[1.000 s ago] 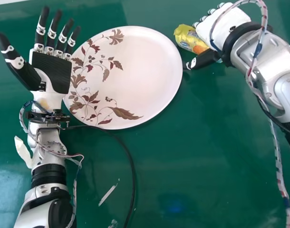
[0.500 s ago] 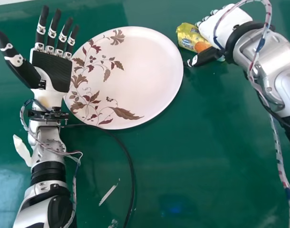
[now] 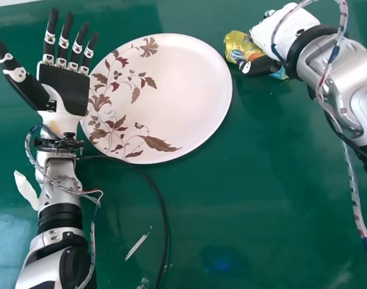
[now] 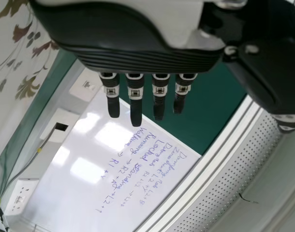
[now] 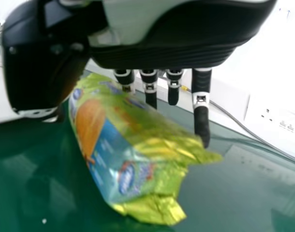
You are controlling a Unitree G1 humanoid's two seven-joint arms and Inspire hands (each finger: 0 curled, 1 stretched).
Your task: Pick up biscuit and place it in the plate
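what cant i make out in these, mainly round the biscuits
- Head view: part of the biscuit packet and where it meets the right robot hand, covered by that hand.
- Right wrist view: the packet's far side, hidden by its own bulk; its small print, blurred.
- Left wrist view: most of the plate, cut off by the edge.

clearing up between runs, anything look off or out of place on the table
Yes: a thin pale scrap lies on the green table beside the black cable. It looks like stray litter. The plate shows no visible damage.
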